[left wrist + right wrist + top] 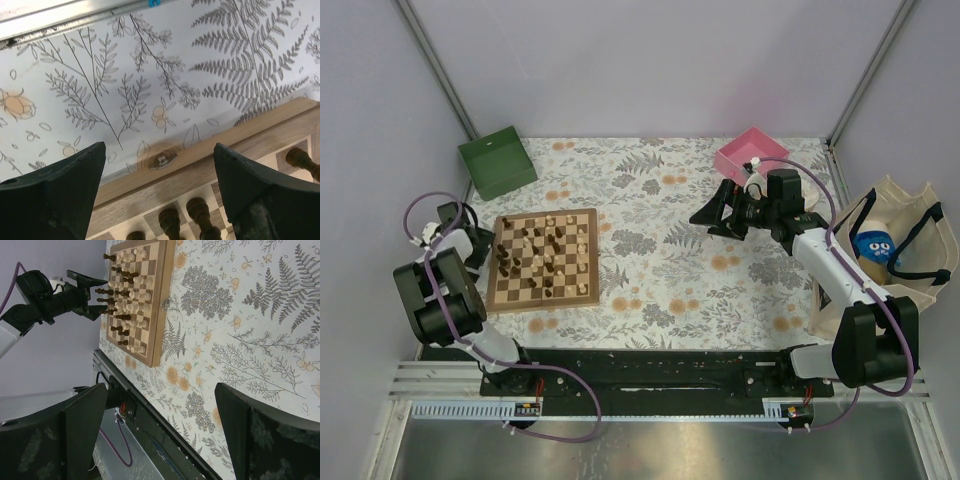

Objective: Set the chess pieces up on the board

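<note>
- The left hand (159, 150) is closest in its own camera. Its two black fingers (65, 185) are spread wide and hold nothing.
- It hangs just over the left edge of the board (240, 140), above the plain wood rim. A small metal catch (162, 160) sits on that rim.
- A few dark pieces (197, 210) stand right below the hand.
- The right hand (718, 212) is well off to the right of the board. It is wide open too, and empty.
- The board lies flat on the tabletop (660, 270), which has a cloth with ferns and orange flowers.
- The chess pieces (545, 255) are on the board, but dark and pale ones look mixed up in the middle. So I think the sorting is only part done.
- I think the step now is picking a dark piece near the left edge.
- Next, the hand needs to go down around one piece, close softly, and lift straight up. The pieces stand close together, so a bump could tip the ones beside it.
- The pieces are small, round, turned wood with thin necks. The board is smooth wood with tan and brown squares.
</note>
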Action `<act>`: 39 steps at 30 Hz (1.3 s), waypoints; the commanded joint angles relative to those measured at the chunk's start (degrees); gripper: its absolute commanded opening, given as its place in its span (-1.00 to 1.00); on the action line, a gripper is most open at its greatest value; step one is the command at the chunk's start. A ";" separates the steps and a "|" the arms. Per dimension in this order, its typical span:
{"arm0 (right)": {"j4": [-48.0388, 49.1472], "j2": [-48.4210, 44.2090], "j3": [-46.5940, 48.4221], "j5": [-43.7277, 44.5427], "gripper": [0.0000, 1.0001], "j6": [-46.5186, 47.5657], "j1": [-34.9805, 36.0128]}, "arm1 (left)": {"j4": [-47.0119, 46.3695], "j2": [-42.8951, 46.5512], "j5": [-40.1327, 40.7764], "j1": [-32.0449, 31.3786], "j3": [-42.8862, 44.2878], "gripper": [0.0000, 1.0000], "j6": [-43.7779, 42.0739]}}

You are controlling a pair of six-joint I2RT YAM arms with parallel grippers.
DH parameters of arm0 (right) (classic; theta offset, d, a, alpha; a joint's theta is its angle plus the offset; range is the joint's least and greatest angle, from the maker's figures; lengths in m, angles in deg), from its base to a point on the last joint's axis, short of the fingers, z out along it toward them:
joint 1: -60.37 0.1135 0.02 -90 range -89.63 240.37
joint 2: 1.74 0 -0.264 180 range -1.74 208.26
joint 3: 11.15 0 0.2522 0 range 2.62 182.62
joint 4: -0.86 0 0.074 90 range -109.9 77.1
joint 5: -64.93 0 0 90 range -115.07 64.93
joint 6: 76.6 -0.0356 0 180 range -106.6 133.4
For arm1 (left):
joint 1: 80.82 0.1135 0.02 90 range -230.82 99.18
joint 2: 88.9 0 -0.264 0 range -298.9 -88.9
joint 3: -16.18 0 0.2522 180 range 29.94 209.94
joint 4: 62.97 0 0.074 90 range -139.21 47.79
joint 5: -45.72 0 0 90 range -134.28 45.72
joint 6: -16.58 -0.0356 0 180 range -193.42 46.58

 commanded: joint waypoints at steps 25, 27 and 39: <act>15.93 6.55 -12.11 2.62 0.97 -9.39 3.47 | 2.54 9.39 -3.41 0.95 -3.45 0.90 0.41; 16.20 7.07 -11.58 2.00 0.97 -9.39 3.47 | 1.76 8.68 -3.68 2.19 -3.01 0.90 -0.73; 18.22 11.03 -9.91 0.51 0.97 -10.45 3.47 | -0.62 0.86 -10.35 2.89 -2.83 0.81 -2.76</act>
